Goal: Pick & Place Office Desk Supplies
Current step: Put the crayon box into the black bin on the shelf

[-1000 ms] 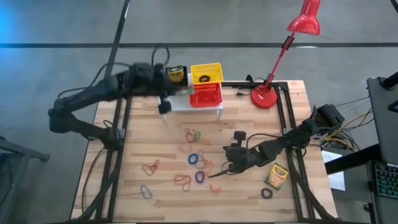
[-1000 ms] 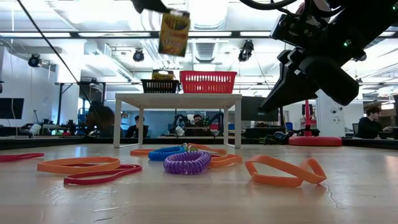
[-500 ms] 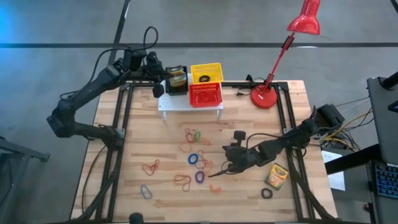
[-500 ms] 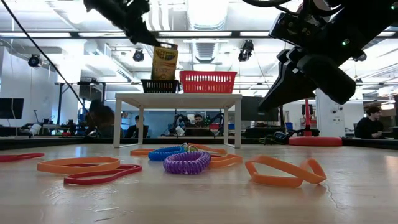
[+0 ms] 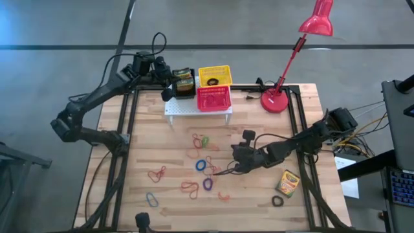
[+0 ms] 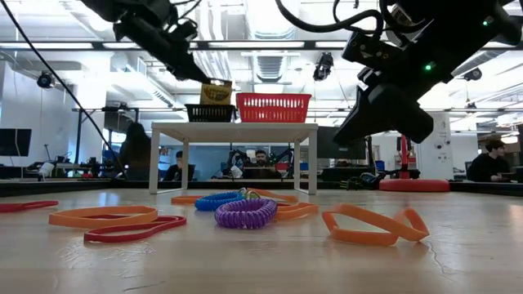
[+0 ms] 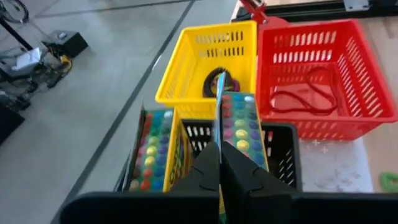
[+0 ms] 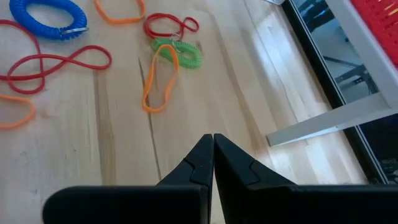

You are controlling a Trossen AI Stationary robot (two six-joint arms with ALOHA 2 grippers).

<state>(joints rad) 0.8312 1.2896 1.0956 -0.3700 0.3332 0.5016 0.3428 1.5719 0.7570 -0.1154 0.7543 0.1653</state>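
Overhead, black basket crowded, left wrist reveals second crayon box inside

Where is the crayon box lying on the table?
In the high view the crayon box lies near the table's front right corner, beside the right arm, with a black loop just in front of it.

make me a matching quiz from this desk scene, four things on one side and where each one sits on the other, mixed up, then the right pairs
Things:
1. red basket
2. yellow basket
3. purple coiled loop
4. crayon box on the table

Places:
A. on the bare table top near its right edge, past the right gripper
B. on the white rack, at its far edge
C. on the table among the other loops
D. on the white rack, at its near edge

Pairs: 1-D, 2-B, 3-C, 4-A
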